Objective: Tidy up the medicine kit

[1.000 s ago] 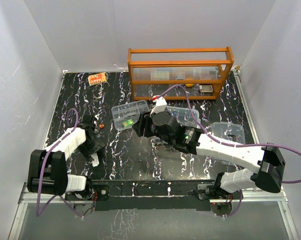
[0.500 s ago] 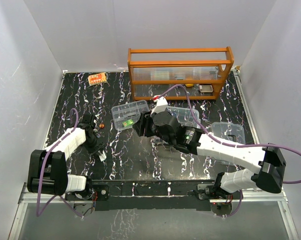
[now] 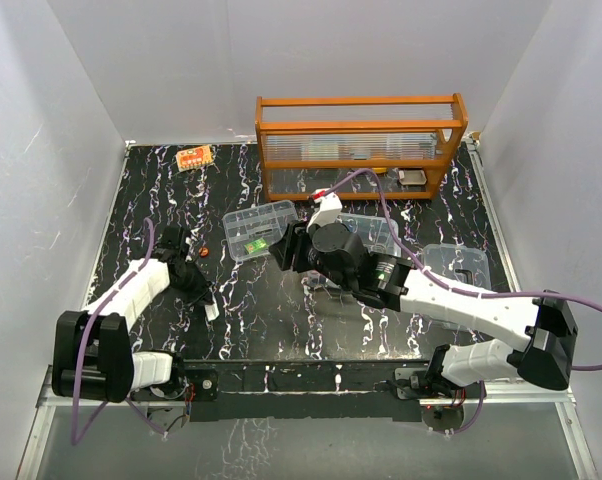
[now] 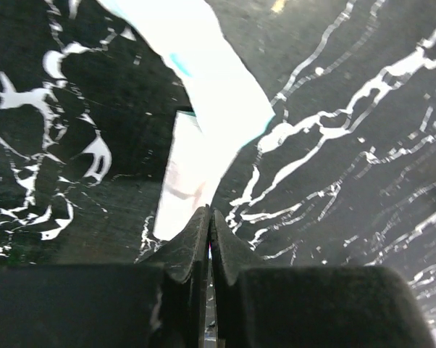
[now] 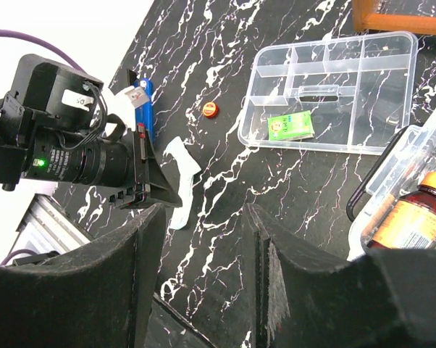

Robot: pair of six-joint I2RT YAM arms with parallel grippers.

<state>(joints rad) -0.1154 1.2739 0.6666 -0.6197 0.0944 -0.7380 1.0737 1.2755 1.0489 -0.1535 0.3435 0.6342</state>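
1. Three clear pieces of the medicine kit are spread across the middle of the black marbled table (image 3: pixel 161 200). The divided tray (image 3: pixel 259 228) is on the left, the box (image 3: pixel 376 228) just right of it, and the lid (image 3: pixel 459 265) further right, near the table's right edge.
2. The divided tray lies flat and open, and a green packet (image 5: pixel 290 127) rests in one of its near compartments. The other compartments look bare from the right wrist view.
3. The box is partly hidden under the right arm in the top view. The right wrist camera catches a brown bottle (image 5: pixel 403 217) with an orange cap lying inside it.
4. The right gripper (image 5: pixel 203 217) hovers above the table just in front of the tray. Its jaws are apart and nothing is between them.
5. Over on the left, the left gripper (image 4: pixel 209 217) is down low at the tabletop. Its jaws are pressed together on the near end of a white strip (image 4: pixel 196 87), and the rest of the strip trails across the table away from the fingertips.
6. A small red round thing (image 5: pixel 211 109) sits on the table between the left arm and the tray, touching neither.
7. Behind the kit, the orange rack (image 3: pixel 361 140) with clear panels stands along the back edge.
8. Well off in the back left corner lies an orange packet (image 3: pixel 194 157).
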